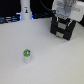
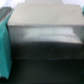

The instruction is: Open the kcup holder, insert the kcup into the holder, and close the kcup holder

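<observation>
The kcup holder [image 1: 63, 28] is a black boxy unit at the back on the exterior view's right, with its drawers shut. My gripper [image 1: 64, 14] hangs just above it, partly blocking its top; I cannot tell whether the jaws are open. The kcup [image 1: 26, 54], a small white pod with a green top, stands upright on the white table, well in front and toward the exterior view's left, far from the gripper. The wrist view is blurred and filled by the holder [image 2: 45, 45], dark with a pale grey top; my teal fingers show at its left and right edges.
A taller white bottle-like object [image 1: 25, 12] with dark marking stands at the back on the exterior view's left, in front of a dark blue backdrop [image 1: 10, 19]. My teal fingers flank the holder in the wrist view.
</observation>
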Available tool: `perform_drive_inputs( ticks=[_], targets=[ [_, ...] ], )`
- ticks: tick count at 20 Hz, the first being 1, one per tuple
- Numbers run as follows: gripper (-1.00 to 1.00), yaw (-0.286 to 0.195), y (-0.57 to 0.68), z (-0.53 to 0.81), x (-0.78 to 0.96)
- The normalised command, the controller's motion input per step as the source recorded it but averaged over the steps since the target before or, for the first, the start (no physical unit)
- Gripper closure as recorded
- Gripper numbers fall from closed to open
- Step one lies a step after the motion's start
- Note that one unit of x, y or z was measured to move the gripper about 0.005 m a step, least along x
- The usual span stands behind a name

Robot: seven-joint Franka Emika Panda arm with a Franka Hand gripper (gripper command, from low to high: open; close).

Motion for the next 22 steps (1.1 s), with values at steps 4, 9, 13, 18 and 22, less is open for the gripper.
perform_drive_inputs(
  ticks=[4, 9, 13, 18, 22],
  targets=[
    [1.00, -0.075, -0.32, 0.04, 0.94],
    [1.00, -0.081, -0.32, 0.07, 0.93],
    [1.00, -0.079, -0.32, 0.11, 0.93],
    [1.00, -0.079, -0.31, 0.13, 0.92],
    [1.00, -0.082, -0.34, 0.14, 0.90]
  ],
)
